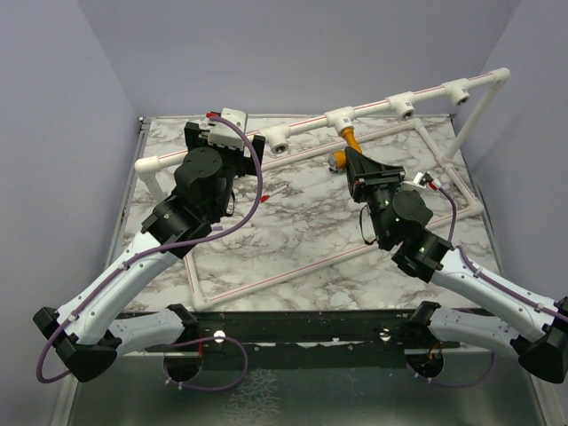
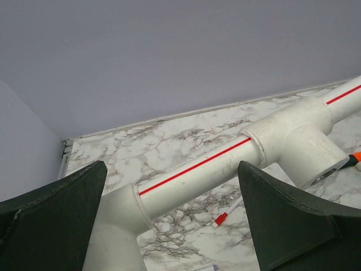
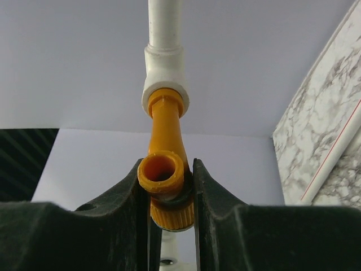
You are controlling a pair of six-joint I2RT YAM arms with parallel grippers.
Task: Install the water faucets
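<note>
A mustard-orange faucet (image 1: 352,138) stands with its threaded end in a white tee socket (image 1: 340,118) of the raised pipe. In the right wrist view the faucet (image 3: 163,169) shows its open spout toward me and meets the socket (image 3: 165,79) above. My right gripper (image 3: 166,186) is shut on the faucet's body; it also shows in the top view (image 1: 358,160). My left gripper (image 1: 224,142) is open, and its fingers (image 2: 293,226) straddle the white red-striped pipe (image 2: 197,172) without touching it. A second small orange-and-silver piece (image 1: 335,161) lies on the table beside the right gripper.
The pipe carries more open tee sockets (image 1: 278,140), (image 1: 406,107), (image 1: 459,90). One socket (image 2: 299,141) sits just right of the left gripper. A thin white red-tipped stick (image 2: 223,217) lies on the marble table (image 1: 302,222). Lavender walls enclose the back and sides.
</note>
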